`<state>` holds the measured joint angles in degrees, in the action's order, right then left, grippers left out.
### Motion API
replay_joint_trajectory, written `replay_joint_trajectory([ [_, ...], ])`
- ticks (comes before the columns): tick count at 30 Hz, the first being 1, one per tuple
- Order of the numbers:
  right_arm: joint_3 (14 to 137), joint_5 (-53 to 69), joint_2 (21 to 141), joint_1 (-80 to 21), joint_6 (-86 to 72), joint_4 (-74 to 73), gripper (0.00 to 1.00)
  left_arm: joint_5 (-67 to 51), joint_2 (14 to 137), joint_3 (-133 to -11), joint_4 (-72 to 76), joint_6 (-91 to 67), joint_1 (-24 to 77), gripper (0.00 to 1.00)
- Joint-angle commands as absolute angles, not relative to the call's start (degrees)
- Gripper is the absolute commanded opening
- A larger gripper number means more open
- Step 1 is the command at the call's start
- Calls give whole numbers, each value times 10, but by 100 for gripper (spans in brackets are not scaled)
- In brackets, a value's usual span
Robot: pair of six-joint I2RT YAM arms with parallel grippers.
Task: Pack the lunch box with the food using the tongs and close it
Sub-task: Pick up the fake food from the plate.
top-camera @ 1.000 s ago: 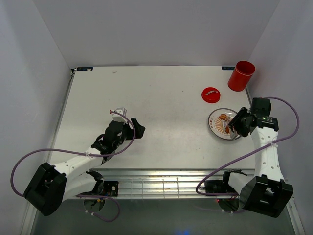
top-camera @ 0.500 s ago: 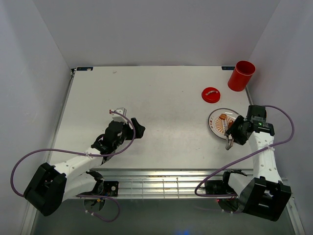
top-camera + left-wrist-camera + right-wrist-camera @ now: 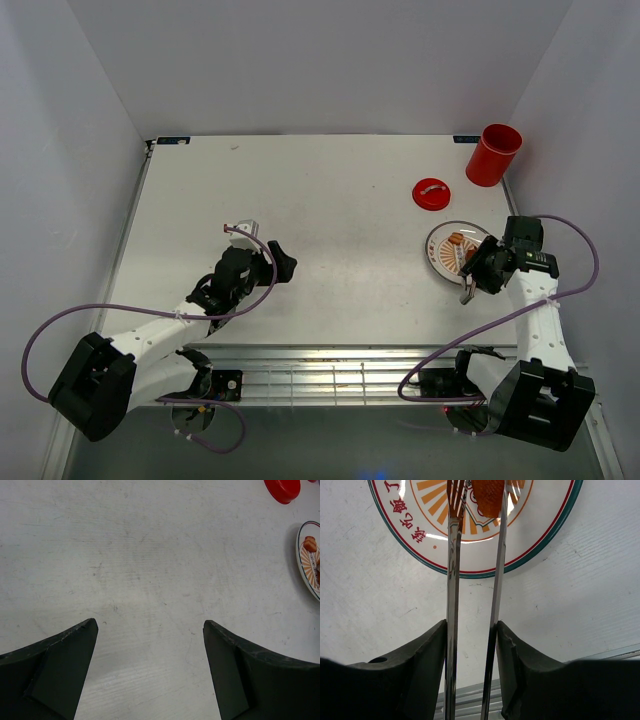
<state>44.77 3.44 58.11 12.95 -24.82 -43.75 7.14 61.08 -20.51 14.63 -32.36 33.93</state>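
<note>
Top view hides most of the tongs (image 3: 466, 291) under the right gripper (image 3: 480, 268); only a silver stub pokes out on the near side. Right wrist cam fills that in: both slim arms run betw. the gripper's pads, which are clenched on them, and reach out over the plate (image 3: 412, 547). The tips are cut off at the frame top, so whether they pinch the reddish-brown food (image 3: 487, 495) can't be told. Lunch box (image 3: 494, 155) stands upright at the table's (image 3: 330, 200) far right corner, lid (image 3: 431, 193) off, lying flat betw. box and plate. Left gripper (image 3: 150, 630) is released wide, well to the left; its cam catches lid & plate only partly.
</note>
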Motion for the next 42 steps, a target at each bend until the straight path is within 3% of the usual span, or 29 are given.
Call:
replay_joint_trajectory([
  [1, 445, 41, 583, 127, -236, -417, 47, 81, 605, -217, 154, -319, 342, 97],
  [10, 453, 23, 592, 126, -217, -433, 44, 82, 604, -217, 154, -320, 342, 97],
  [24, 504, 61, 584, 126, -194, -446, 29, 84, 606, -217, 154, -321, 342, 97],
  [32, 531, 69, 580, 126, -192, -457, 27, 84, 606, -218, 153, -321, 342, 97],
  [42, 683, 35, 650, 127, -208, -416, 27, 81, 598, -216, 152, -321, 342, 97],
])
